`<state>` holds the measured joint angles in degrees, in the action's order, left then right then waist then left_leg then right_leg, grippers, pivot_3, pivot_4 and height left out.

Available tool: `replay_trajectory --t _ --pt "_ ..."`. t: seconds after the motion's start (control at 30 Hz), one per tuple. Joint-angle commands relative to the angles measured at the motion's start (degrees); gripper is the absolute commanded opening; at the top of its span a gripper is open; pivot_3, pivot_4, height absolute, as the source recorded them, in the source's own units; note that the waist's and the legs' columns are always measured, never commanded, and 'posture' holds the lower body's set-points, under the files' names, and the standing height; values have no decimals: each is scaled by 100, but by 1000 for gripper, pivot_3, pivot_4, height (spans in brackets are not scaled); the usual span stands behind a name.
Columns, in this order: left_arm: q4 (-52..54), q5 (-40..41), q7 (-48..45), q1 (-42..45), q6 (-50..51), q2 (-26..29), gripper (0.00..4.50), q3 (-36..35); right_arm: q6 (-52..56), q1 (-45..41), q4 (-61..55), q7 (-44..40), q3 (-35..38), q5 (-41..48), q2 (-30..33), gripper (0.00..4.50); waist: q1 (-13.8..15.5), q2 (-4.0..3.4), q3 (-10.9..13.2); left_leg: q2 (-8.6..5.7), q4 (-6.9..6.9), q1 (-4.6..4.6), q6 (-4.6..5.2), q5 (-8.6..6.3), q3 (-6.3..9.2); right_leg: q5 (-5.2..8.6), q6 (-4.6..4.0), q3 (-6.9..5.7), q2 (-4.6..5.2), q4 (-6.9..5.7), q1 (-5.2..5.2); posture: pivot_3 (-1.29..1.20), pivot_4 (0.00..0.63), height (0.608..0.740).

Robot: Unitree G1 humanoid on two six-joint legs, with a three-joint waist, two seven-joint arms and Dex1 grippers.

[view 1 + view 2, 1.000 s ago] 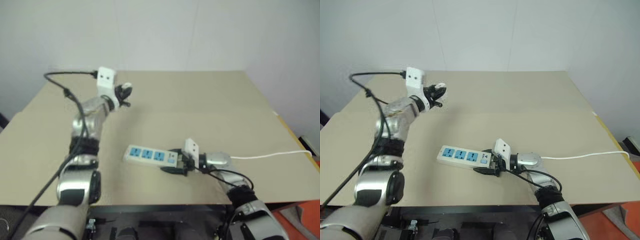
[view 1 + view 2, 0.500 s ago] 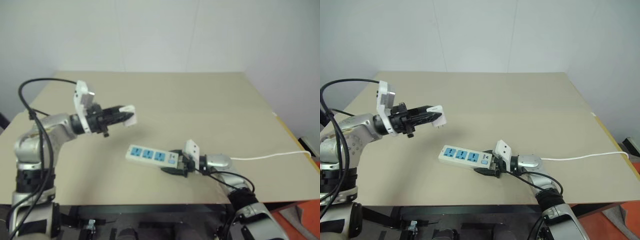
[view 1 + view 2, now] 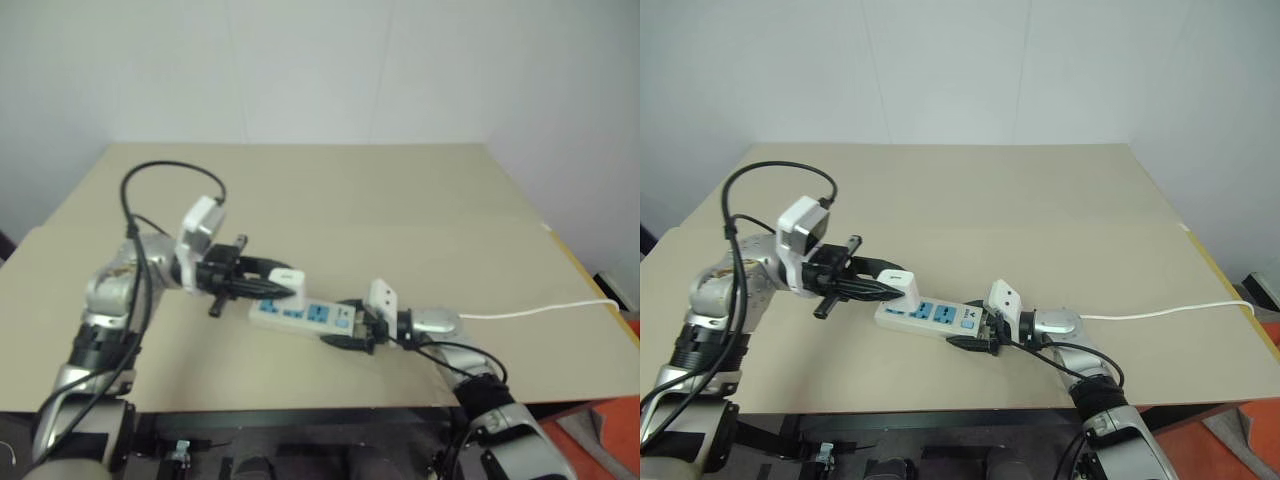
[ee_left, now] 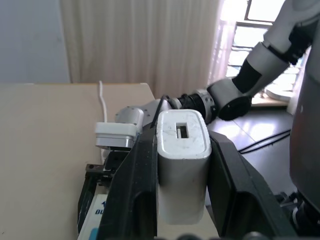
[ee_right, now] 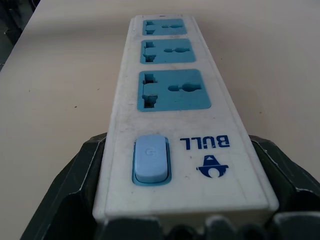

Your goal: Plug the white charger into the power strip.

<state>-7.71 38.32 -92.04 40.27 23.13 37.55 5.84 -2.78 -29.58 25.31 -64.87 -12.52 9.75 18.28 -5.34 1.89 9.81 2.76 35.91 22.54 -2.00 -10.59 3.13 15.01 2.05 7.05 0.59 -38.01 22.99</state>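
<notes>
Head view: the left gripper [image 3: 902, 291] clamps the white charger [image 3: 906, 288] above the far end of the power strip [image 3: 933, 315] on the table [image 3: 1040, 210]. Right wrist view: the right gripper [image 5: 185, 200] clamps the strip's switch end, 3 blue sockets bare.

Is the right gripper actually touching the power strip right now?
Touching. In the right wrist view both black fingers press against the sides of the power strip at its switch end; the right gripper is clamped there in the right eye view too.

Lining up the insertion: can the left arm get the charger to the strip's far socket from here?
Probably yes. The left gripper holds the white charger by the far end of the power strip; the sockets look bare.
</notes>
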Motion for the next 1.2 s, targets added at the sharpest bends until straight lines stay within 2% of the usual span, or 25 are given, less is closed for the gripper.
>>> replay_trajectory --t 0.03,0.17,0.27,0.43,0.77,1.2 --pt "-154 -3 -46 257 -327 -87 1009 110 -17 -71 -97 -141 -21 24 16 3401 -9 0 0 0 0 1 0 0 0 0 0 0 0 0 0 0 150 740" --pt "-395 37 -45 519 -312 -210 1009 -134 77 -134 -240 -328 93 265 4 3401 -12 0 0 0 2 5 0 0 2 0 1 -2 -1 0 2 0 150 740" --pt "-479 89 -46 677 -283 -103 1009 -298 170 -181 -493 -700 127 426 190 3401 -27 -1 1 0 1 10 0 0 1 1 1 0 -2 1 8 0 150 740" --pt "-262 104 -46 477 -226 25 1009 -254 38 -238 -200 -1154 -53 281 391 3401 -19 -1 1 0 0 15 1 -1 1 1 2 0 -1 5 10 0 150 740" --pt "224 23 175 124 -20 -302 1009 -232 -414 -383 694 -1174 -187 -43 93 3401 -36 -1 1 1 2 3 1 0 1 1 2 1 -4 1 4 0 150 740" --pt "353 -323 548 -168 -38 -575 1009 -12 -589 -385 872 -1241 -191 -146 65 3401 -48 -1 1 3 -2 -28 1 -1 1 2 2 3 -6 7 -30 0 150 740"
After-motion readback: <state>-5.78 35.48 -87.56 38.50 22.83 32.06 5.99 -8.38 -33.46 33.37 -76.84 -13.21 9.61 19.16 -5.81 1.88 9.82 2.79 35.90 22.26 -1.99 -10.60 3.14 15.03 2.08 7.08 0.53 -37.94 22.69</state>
